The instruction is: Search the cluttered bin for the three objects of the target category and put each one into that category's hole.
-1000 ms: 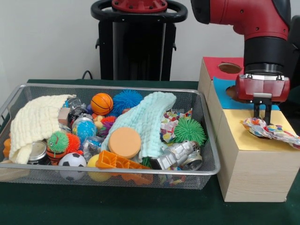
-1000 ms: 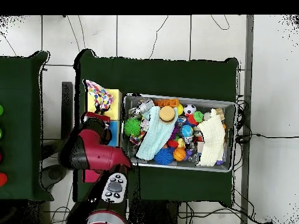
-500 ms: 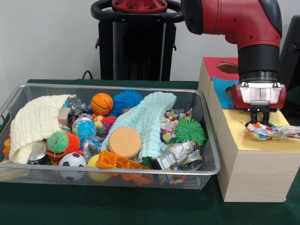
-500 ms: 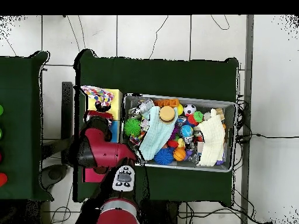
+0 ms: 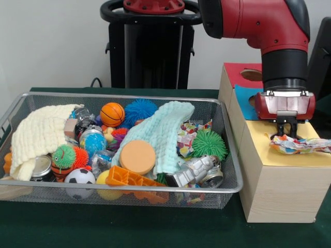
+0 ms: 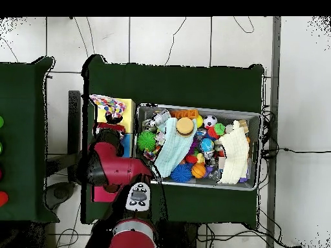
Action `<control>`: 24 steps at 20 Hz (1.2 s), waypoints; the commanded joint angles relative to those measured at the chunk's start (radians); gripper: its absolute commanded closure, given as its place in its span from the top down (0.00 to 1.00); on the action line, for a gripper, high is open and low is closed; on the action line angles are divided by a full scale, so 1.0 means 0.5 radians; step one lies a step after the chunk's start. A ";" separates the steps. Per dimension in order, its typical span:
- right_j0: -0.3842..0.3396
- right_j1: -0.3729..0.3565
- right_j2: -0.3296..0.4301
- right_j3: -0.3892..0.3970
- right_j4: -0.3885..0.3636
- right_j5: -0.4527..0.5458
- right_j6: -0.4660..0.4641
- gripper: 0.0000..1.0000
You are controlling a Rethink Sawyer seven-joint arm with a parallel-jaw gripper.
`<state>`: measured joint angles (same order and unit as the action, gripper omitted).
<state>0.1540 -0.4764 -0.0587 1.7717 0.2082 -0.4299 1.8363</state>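
The wire mesh bin (image 5: 230, 188) sits left of the boxes, full of toys and cloths. One dotted white cloth (image 5: 302, 145) lies spread on the yellow top (image 5: 274, 155) of the near wooden box and covers part of the hole. My gripper (image 5: 288, 133) hangs at a slant over the cloth's left end and is shut on it. The cloth also shows on the yellow box in the overhead view (image 6: 108, 105). A second dotted piece (image 5: 187, 135) lies in the bin between the teal cloth and the green spiky ball. A third is not in view.
Behind the yellow box stand a blue-topped box (image 5: 244, 102) and a red-topped box (image 5: 239, 71) with its own hole (image 5: 253, 75). The bin holds a teal cloth (image 5: 160, 132), a cream cloth (image 5: 39, 134), an orange disc (image 5: 137, 156), a green spiky ball (image 5: 209, 143) and several balls.
Over the last second my gripper has come down toward the yellow top and the cloth has flattened and slid right. Since half a second ago nothing visibly moved.
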 commanded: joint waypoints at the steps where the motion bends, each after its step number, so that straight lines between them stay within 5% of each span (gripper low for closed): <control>1: -0.155 0.395 0.218 0.238 -0.190 0.602 0.136 0.00; 6: -0.081 0.330 0.140 0.273 -0.130 0.667 0.152 0.00; 19: -0.108 0.242 0.145 0.266 -0.246 0.826 0.057 0.00; 20: -0.083 0.245 0.121 0.262 -0.247 0.802 0.065 1.00; 24: -0.082 0.242 0.122 0.251 -0.250 0.844 0.052 1.00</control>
<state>0.1290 -0.4948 -0.0440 1.7561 0.1675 -0.3475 1.8366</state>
